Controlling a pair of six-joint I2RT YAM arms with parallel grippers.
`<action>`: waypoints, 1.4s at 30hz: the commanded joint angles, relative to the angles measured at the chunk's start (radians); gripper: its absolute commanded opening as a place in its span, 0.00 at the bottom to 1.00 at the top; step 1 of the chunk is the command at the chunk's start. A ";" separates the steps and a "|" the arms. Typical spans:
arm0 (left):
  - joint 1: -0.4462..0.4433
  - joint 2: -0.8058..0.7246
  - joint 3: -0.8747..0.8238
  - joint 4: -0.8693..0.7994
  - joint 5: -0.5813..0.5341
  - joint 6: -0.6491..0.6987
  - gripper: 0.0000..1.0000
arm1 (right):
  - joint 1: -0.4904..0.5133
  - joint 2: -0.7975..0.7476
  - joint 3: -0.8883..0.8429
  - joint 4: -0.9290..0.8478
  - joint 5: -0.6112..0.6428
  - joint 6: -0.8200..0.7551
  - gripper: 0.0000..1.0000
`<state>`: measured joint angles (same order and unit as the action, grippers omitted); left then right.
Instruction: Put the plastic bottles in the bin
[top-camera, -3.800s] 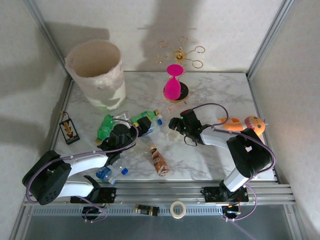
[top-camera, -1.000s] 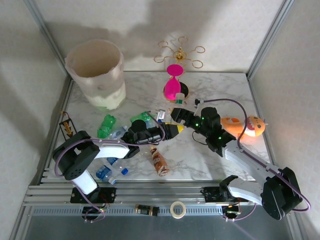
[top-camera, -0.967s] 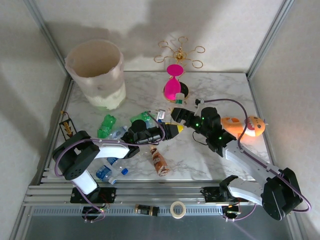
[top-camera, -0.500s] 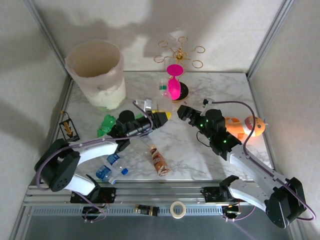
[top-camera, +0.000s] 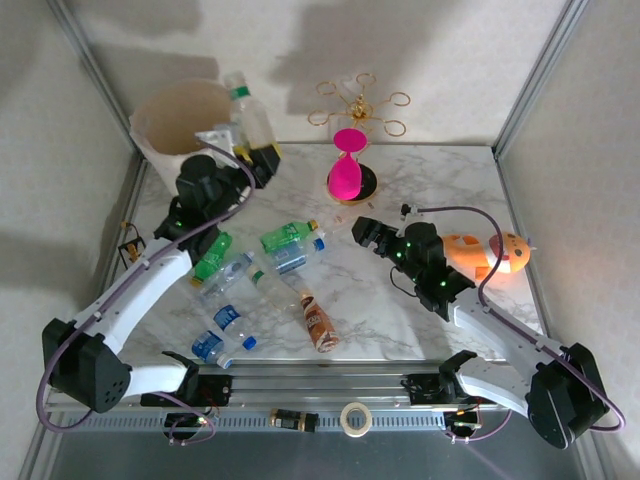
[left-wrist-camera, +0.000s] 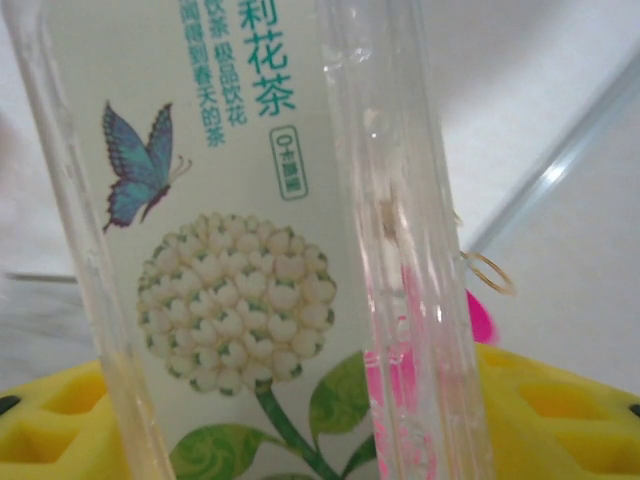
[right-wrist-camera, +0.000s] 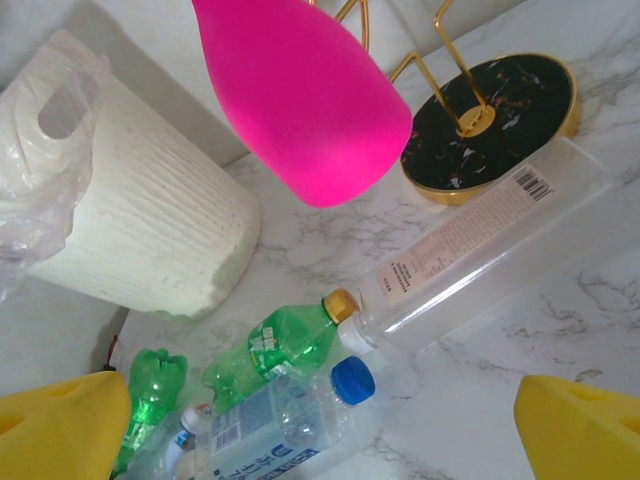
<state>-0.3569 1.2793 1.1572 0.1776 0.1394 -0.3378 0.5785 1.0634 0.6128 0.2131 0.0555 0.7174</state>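
Mid-delivery: the left gripper (top-camera: 243, 148), jaws clamped on a clear tea bottle (top-camera: 250, 112), holds it roughly upright at the rim of the bin (top-camera: 148, 108), needing a short carry over the opening before letting go; the right gripper (top-camera: 365, 232) stands wide open and empty above the table.

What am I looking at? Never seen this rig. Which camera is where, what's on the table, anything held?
Two small robot arms are mounted on a metal rail along the front edge of a marble table. The wide picture looks down from above and behind them; the other two come from a camera on each wrist. The left gripper holds a clear bottle with a butterfly label up by the bin's rim. The right gripper is open and empty. Lying loose: green bottles, blue-capped clear bottles, a brown bottle. Also a pink hourglass-shaped object and an orange plush toy.
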 joint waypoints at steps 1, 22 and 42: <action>0.090 0.025 0.113 -0.132 -0.110 0.074 0.44 | -0.006 0.005 -0.009 0.036 -0.022 -0.010 0.99; 0.355 0.395 0.546 -0.512 -0.073 0.105 0.51 | -0.006 -0.102 -0.072 -0.021 0.044 -0.019 0.99; 0.348 0.325 0.549 -0.491 -0.023 0.055 0.90 | -0.006 -0.089 -0.076 -0.005 0.041 -0.019 0.99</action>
<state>-0.0032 1.6672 1.6768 -0.3233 0.0795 -0.2634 0.5785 0.9703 0.5495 0.1936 0.0856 0.7170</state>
